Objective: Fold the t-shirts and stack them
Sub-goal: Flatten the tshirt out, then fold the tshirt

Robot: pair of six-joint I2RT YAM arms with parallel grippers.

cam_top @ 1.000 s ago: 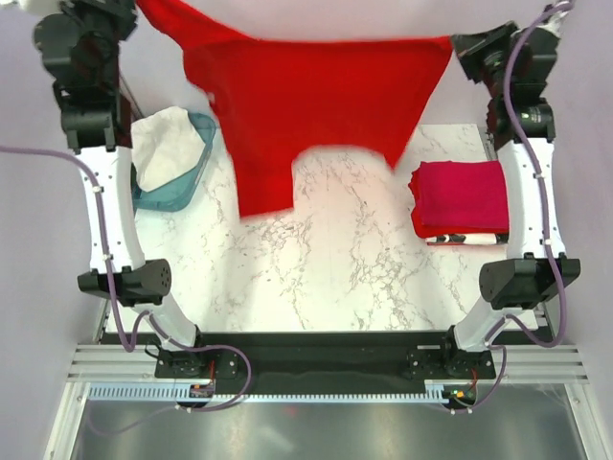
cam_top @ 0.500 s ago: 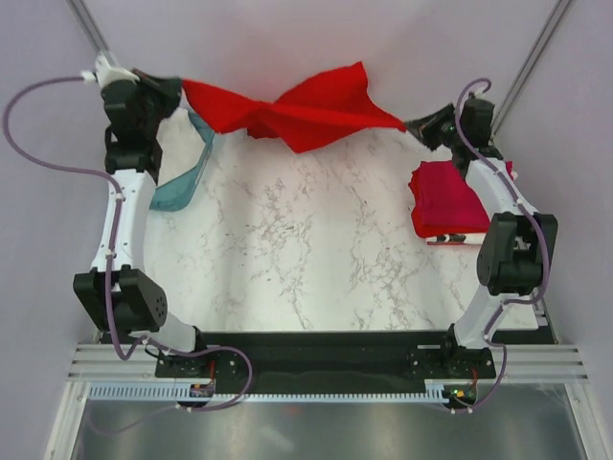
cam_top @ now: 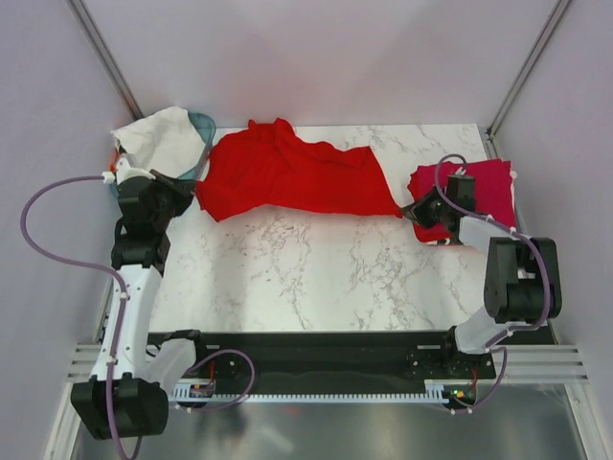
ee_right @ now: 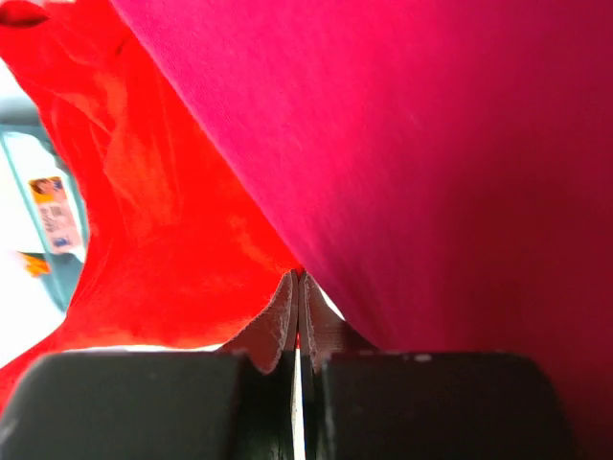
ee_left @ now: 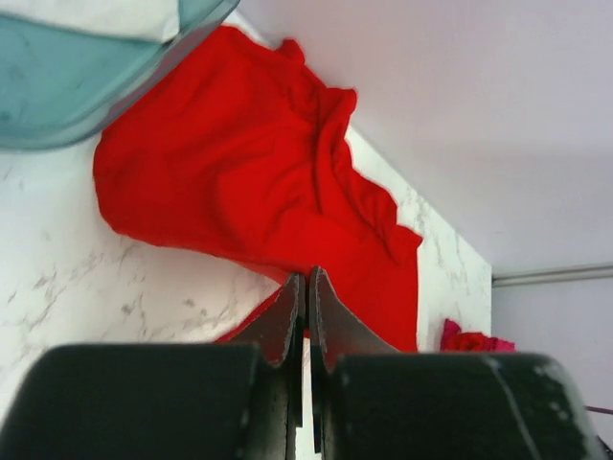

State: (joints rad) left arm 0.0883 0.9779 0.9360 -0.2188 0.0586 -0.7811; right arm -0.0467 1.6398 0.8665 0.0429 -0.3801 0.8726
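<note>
The bright red t-shirt (cam_top: 287, 177) lies rumpled across the back of the marble table, stretched between my two grippers. My left gripper (cam_top: 196, 195) is shut on its left edge by the basket; the shirt (ee_left: 259, 182) spreads beyond the closed fingers in the left wrist view. My right gripper (cam_top: 406, 211) is shut on its right corner; the red cloth (ee_right: 163, 192) shows there too. The crimson-pink t-shirt (cam_top: 476, 192) lies folded at the right edge and fills the right wrist view (ee_right: 450, 144). A white shirt (cam_top: 163, 139) hangs over the basket.
The teal plastic basket (cam_top: 204, 129) stands at the back left corner, its rim also in the left wrist view (ee_left: 86, 96). A white cloth with dark marks (cam_top: 450, 240) peeks out under the crimson-pink stack. Grey walls enclose the table.
Both arms have swung down and toward me, bringing the red t-shirt from the air down onto the table, where it now lies stretched sideways. Both grippers have kept hold.
</note>
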